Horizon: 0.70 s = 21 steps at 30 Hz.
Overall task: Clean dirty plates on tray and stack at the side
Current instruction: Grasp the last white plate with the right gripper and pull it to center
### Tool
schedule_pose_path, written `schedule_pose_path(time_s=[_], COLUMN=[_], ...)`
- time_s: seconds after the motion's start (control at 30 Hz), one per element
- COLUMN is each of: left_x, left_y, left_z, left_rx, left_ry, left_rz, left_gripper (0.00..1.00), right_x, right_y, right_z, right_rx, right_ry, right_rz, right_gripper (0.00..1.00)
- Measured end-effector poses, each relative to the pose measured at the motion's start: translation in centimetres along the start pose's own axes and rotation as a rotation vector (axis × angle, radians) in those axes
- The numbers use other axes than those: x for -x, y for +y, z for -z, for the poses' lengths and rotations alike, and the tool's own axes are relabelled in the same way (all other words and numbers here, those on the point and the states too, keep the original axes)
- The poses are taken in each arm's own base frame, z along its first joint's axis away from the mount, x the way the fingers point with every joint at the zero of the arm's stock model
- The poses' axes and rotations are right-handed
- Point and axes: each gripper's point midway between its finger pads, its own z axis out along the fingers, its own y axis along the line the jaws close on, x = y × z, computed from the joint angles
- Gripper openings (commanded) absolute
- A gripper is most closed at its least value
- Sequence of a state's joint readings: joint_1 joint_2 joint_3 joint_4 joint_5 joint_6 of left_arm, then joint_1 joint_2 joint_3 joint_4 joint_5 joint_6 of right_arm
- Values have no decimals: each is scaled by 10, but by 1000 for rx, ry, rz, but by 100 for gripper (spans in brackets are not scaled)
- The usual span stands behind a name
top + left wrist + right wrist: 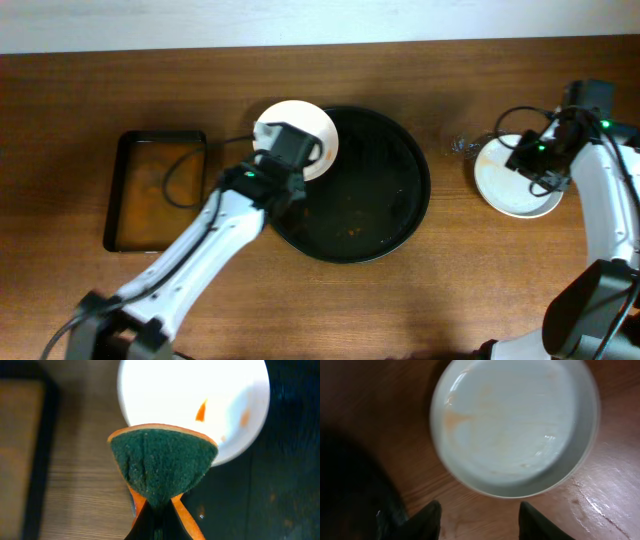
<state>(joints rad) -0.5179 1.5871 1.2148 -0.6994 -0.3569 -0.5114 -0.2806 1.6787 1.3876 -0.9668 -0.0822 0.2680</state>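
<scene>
**A:** At the upper-left rim of the round black tray (400,215), 1 dirty plate (200,390) sits partly over the tray and partly over the wooden table (330,310). An orange smear (201,411) lies near its middle, with a fainter spot beside it.

**B:** Tool state?

**A:** The left gripper (159,522) has its jaws pinched on a folded sponge (162,467), green scouring face out, orange backing at the edges. The sponge hangs at the plate's near edge; contact cannot be confirmed. The right gripper (480,520) has its fingers apart with nothing between them. It is just above the side plate (515,425), which rests on the table well right of the tray.

**B:** Is that 1 plate or a stack?

**A:** Cannot tell. There is a faint orange film on its face and a wet patch (600,505) on the wood beside it.

**B:** Handling?

**A:** Judgement: the plates are rigid, glazed, light and likely brittle, and slick once wet. Nothing pins the dirty plate, so a firm stroke may skid it. The sponge is soft and should conform to the shallow dish. To take hold, pinch the raised rim with 1 finger inside and 1 outside. The flat centre offers no purchase.

**B:** Anything else?

**A:** A rectangular tray (112,190) with a brown base sits left of the round tray.
</scene>
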Motion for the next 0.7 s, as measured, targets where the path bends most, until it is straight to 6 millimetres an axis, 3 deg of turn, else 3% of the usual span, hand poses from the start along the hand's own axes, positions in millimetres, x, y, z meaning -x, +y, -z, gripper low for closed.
schedule_pose_path(time_s=[0.07, 0.13, 0.2, 0.37, 0.47, 0.63, 0.7], left_x=[13, 27, 30, 26, 26, 26, 26], left_y=[17, 37, 45, 53, 53, 53, 53], left_z=[13, 29, 32, 30, 30, 30, 30], left_rx=[8, 21, 33, 53, 52, 53, 52], left_ry=[-39, -86, -89, -69, -68, -68, -68], left_rz=[46, 98, 112, 118, 118, 118, 118], left_gripper=[1, 1, 1, 1, 1, 1, 1], right_x=[-4, -12, -17, -41, -54, -85, -99], right_y=[23, 59, 89, 190, 229, 269, 282], right_z=[-1, -1, 0, 8, 3, -43, -66], right_rx=[56, 135, 196, 376, 439, 470, 473], right_ry=[7, 10, -2, -78, -106, -42, -8], right_rz=[51, 126, 191, 414, 495, 538, 527], right_gripper=[47, 56, 59, 59, 59, 57, 50])
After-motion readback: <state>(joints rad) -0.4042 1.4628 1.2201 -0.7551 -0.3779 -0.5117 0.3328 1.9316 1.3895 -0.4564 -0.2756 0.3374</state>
